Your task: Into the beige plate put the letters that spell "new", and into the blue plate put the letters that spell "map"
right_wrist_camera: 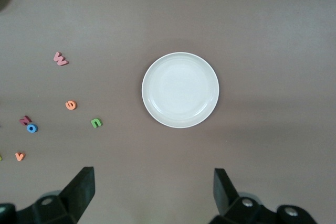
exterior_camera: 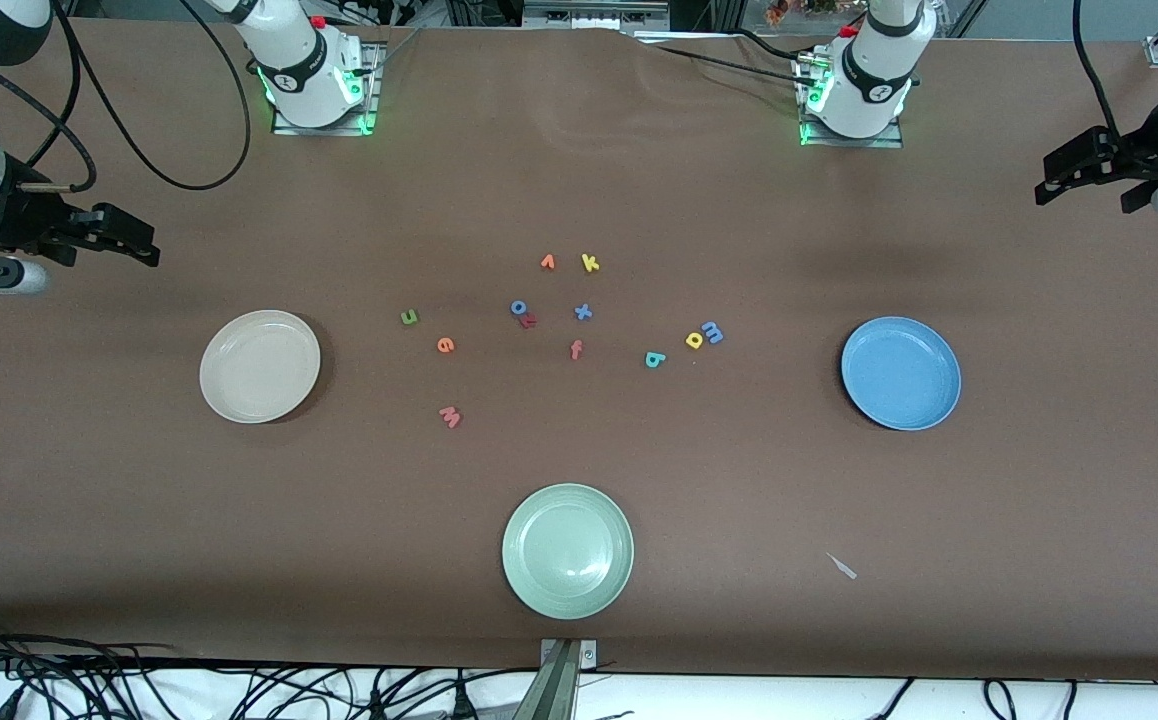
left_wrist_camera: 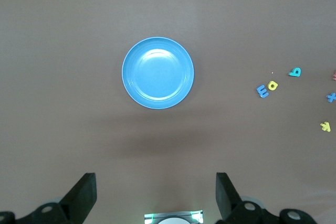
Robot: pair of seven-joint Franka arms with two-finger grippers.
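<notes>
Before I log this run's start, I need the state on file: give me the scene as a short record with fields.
beige plate: bare, toward the right arm's end
blue plate: bare, toward the left arm's end
new letters: green n, orange e, pinkish w, all on the table
map letters: blue m, yellow looped letter, teal looped letter, all on the table
left gripper: open, above the blue plate
right gripper: open, above the beige plate
</notes>
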